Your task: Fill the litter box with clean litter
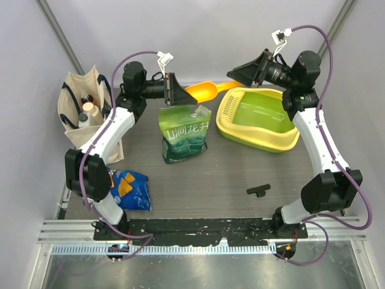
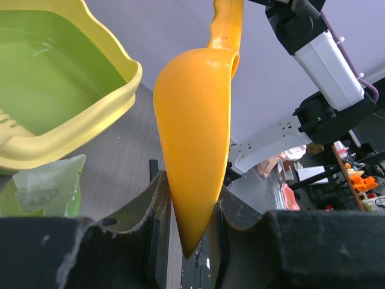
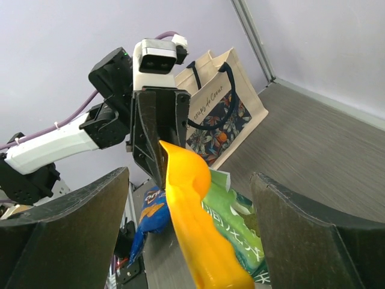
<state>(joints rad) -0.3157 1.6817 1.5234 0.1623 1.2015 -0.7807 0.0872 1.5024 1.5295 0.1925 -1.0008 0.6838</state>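
Two fingers of the left tool (image 2: 189,211) clamped on the tip of the orange scoop (image 2: 192,132), plain from the left wrist. From the right wrist, right tool (image 3: 192,211) spread wide, empty, scoop just ahead. Only from above, whole litter box (image 1: 264,143) at the right rear of the surface (image 1: 228,174).

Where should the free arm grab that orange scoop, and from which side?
The orange scoop's slim handle, approached from its free end: the left gripper pinches the bowl's tip, and the handle points at the open right gripper.
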